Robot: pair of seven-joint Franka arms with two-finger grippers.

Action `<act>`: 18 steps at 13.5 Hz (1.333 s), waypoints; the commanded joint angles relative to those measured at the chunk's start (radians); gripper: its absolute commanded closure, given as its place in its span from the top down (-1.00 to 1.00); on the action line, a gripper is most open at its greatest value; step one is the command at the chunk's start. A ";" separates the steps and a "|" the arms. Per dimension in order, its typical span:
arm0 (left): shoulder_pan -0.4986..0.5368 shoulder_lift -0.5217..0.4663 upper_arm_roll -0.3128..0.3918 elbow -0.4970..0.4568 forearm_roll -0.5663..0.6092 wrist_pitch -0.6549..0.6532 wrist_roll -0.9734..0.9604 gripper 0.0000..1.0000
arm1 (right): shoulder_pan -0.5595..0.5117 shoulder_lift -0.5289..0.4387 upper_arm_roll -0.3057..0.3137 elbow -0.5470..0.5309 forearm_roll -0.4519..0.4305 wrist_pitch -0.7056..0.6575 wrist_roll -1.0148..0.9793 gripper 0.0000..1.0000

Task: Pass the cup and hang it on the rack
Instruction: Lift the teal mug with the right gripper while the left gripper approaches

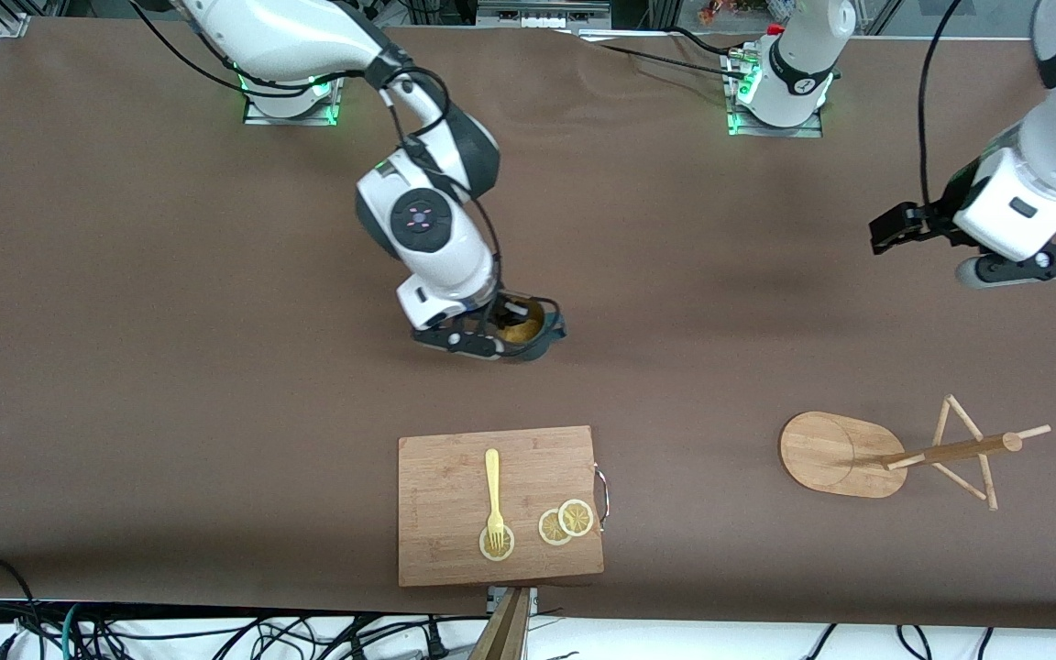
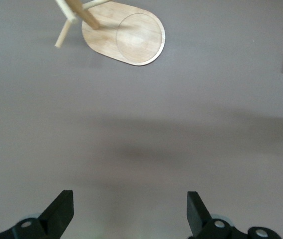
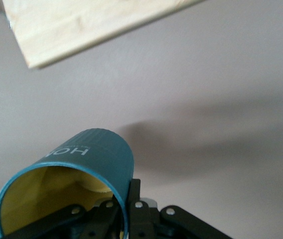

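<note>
Teal cup (image 1: 528,330) pinched at its rim by right hand (image 1: 482,335), over mid-counter (image 1: 170,367); left hand (image 1: 995,247) spread, waiting toward its own end | rack (image 1: 904,454) lies nearest left hand; pass heads that way

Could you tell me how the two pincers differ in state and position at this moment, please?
The right pincer is shut on the rim of the cup, while the left pincer is open and holds nothing. The right pincer is over the table's middle, above the cutting board's end; the left pincer waits toward the left arm's end, with the rack in its wrist view. The right pincer carries the cup tilted. Both have dark fingers.
</note>
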 commanded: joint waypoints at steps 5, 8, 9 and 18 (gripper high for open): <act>0.005 -0.249 -0.012 -0.488 -0.017 0.314 0.024 1.00 | 0.112 0.080 -0.012 0.071 -0.039 -0.030 0.188 -1.00; 0.013 -0.326 -0.011 -0.687 -0.018 0.483 0.082 1.00 | 0.148 0.087 -0.013 0.071 -0.059 -0.030 0.197 -1.00; 0.014 -0.326 -0.005 -0.698 -0.029 0.495 0.108 1.00 | 0.148 0.094 -0.015 0.071 -0.059 -0.030 0.219 -1.00; 0.352 -0.223 0.003 -0.705 -0.463 0.477 1.053 1.00 | 0.152 0.139 -0.015 0.093 -0.060 -0.016 0.374 -1.00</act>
